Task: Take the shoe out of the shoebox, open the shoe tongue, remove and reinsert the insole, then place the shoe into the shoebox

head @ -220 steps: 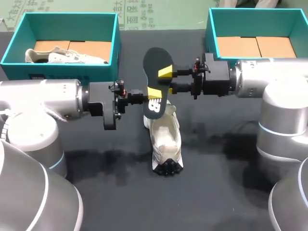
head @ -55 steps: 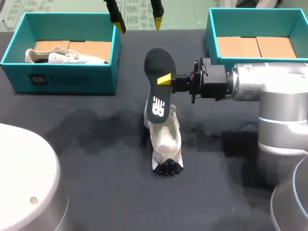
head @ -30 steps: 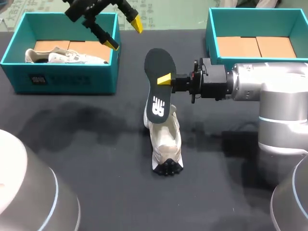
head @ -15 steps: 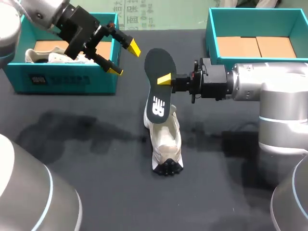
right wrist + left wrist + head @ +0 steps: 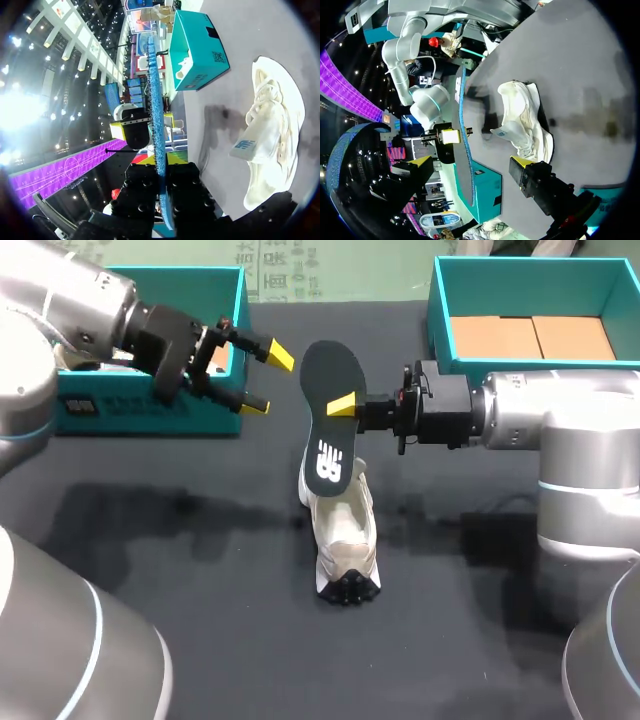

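A white shoe (image 5: 341, 532) lies on the black table, its heel towards the front edge. Above its opening a dark insole (image 5: 328, 418) is held about level in the air, well clear of the shoe. My right gripper (image 5: 346, 406) is shut on the insole's edge from the right. In the right wrist view the insole (image 5: 154, 107) shows edge-on between the fingers, with the shoe (image 5: 270, 135) beside it. My left gripper (image 5: 266, 381) hangs open just left of the insole, touching nothing. In the left wrist view the insole (image 5: 464, 155) runs edge-on ahead of the open left gripper (image 5: 470, 162), the shoe (image 5: 524, 120) beyond.
A teal shoebox (image 5: 150, 412) holding another pale shoe stands at the back left, right behind my left gripper. A second teal shoebox (image 5: 440, 315) with a cardboard floor stands at the back right.
My left arm has let go of the insole and moved off to the left of it, its gripper now open. The right arm and insole have not moved.
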You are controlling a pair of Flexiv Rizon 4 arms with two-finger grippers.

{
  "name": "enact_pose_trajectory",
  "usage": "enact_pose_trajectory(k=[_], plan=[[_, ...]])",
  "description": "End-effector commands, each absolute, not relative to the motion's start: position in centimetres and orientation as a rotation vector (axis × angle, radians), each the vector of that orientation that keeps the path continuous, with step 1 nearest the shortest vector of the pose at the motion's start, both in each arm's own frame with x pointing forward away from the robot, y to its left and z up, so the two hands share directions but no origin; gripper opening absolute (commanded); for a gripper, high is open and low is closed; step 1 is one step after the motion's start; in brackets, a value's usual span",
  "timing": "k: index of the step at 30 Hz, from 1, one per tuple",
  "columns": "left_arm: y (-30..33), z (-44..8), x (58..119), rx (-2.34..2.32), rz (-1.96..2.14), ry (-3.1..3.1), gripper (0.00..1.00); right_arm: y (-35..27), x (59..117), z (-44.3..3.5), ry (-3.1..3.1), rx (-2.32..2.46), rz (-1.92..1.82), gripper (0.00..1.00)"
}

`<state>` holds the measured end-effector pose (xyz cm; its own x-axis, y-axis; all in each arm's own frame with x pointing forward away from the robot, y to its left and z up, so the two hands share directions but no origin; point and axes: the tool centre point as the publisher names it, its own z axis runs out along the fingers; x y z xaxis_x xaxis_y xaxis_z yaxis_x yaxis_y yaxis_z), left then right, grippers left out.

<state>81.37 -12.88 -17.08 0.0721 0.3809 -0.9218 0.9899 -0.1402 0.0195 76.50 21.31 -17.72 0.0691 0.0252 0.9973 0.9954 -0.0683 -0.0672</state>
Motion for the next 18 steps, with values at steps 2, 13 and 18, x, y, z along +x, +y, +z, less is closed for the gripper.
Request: enact_pose_trajectory(k=[2, 13, 18], plan=[[-13.1, -18.1, 80.9, 1.457, -1.104, 1.313, 1.0, 21.4, 76.5, -17.8, -1.148, -1.313, -1.192, 0.0], [-14.4, -19.2, 80.6, 1.366, -1.083, 1.346, 1.0, 21.4, 76.5, -17.8, -1.148, -1.313, -1.192, 0.0], [-15.0, -19.1, 80.0, 1.236, -1.073, 1.354, 1.0, 21.4, 76.5, -17.8, -1.148, -1.313, -1.192, 0.0]])
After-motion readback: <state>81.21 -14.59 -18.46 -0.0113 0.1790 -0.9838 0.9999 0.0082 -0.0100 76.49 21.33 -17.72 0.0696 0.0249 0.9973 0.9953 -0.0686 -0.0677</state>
